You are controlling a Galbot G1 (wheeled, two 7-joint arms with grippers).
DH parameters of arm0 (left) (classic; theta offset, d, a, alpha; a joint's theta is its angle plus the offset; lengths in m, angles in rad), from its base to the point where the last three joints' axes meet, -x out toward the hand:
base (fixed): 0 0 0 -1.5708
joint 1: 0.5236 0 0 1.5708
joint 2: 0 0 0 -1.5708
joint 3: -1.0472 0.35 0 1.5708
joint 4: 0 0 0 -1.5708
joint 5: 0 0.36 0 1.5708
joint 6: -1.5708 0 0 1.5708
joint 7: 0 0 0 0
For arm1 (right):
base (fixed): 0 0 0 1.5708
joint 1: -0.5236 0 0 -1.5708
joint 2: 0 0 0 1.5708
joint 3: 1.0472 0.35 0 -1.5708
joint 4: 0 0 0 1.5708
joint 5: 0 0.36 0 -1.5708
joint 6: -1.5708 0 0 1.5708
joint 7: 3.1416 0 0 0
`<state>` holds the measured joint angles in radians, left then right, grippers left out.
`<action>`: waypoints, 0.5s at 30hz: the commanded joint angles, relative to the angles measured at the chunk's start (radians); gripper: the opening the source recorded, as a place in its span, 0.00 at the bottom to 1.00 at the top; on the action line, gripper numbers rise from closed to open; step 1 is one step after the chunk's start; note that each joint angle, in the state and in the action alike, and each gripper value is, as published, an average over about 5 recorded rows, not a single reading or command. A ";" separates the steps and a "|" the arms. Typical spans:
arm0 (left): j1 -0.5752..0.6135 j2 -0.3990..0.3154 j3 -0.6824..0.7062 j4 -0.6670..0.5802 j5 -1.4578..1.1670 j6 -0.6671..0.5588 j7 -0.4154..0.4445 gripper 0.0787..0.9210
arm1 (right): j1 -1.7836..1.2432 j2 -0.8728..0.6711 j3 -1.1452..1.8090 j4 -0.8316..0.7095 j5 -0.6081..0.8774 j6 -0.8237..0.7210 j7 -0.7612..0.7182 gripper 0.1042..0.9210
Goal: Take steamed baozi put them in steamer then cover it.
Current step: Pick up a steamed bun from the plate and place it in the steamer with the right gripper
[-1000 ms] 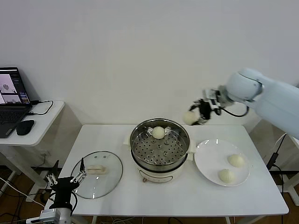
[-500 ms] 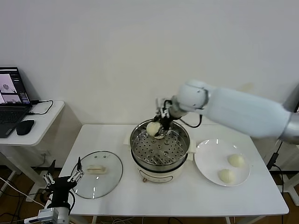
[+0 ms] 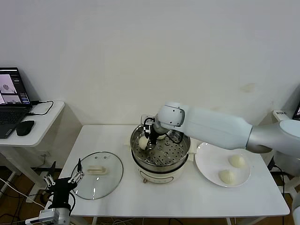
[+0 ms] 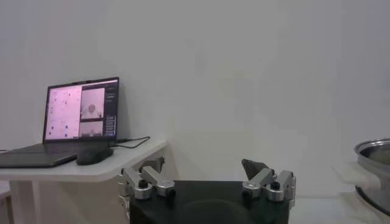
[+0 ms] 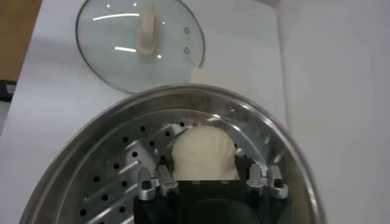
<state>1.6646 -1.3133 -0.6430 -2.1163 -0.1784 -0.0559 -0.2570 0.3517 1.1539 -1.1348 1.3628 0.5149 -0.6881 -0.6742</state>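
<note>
The steamer (image 3: 161,165) stands mid-table, a steel pot on a white base. My right gripper (image 3: 148,140) reaches into its left side, shut on a steamed baozi (image 3: 142,142). The right wrist view shows that baozi (image 5: 203,152) held between the fingers (image 5: 162,175) low over the perforated tray (image 5: 116,182). A second baozi (image 3: 162,137) lies at the tray's back, partly hidden by the gripper. Two more baozi (image 3: 236,161) (image 3: 227,176) rest on the white plate (image 3: 208,161). The glass cover (image 3: 107,182) lies flat on the table at the left. My left gripper (image 3: 63,181) hangs open above the table's front left corner.
A side table with a laptop (image 3: 13,96) and a mouse (image 3: 25,127) stands to the far left. The left wrist view shows the laptop (image 4: 79,115), the steamer's edge (image 4: 373,149) and the open left gripper (image 4: 207,176).
My right arm has swung left from above the plate's side to the steamer, carrying the baozi, and has lowered it into the left part of the tray. The left arm stays parked.
</note>
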 commanded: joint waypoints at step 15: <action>0.000 -0.003 0.008 -0.002 0.003 0.002 0.001 0.88 | 0.041 -0.061 0.022 0.037 0.008 -0.031 -0.042 0.76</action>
<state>1.6649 -1.3175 -0.6354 -2.1176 -0.1751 -0.0559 -0.2563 0.3217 1.1785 -1.1083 1.3273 0.5232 -0.7144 -0.6443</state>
